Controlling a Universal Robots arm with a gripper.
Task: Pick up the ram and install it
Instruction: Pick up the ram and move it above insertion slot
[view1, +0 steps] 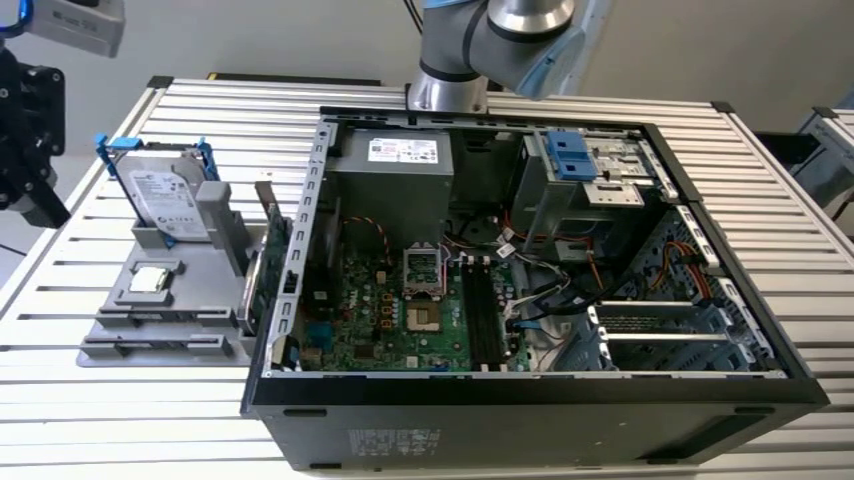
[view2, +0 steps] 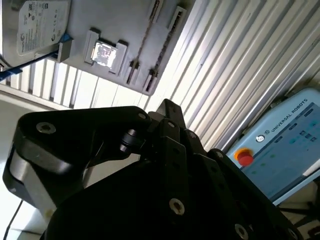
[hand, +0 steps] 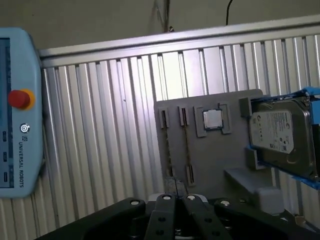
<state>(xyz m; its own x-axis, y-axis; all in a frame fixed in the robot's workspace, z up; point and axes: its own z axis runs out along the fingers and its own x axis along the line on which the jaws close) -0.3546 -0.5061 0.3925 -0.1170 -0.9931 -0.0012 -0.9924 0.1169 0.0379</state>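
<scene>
Ram (hand: 171, 150) edge-on in gray holder (hand: 220, 155) slot, apart fr. tool (hand: 176, 199); grip state can't tell.

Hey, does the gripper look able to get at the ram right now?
Probably yes: the gripper hangs high off to the side of the gray holder, and nothing covers the ram standing edge-on there.

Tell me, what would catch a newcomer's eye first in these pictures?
The big open computer case sits in the middle of the exterior view, its green motherboard bare. On that view's left, a grey holder carries a silver hard drive in a blue frame and a thin ram stick edge-on. The black gripper faces that holder in the first wrist view.
</scene>
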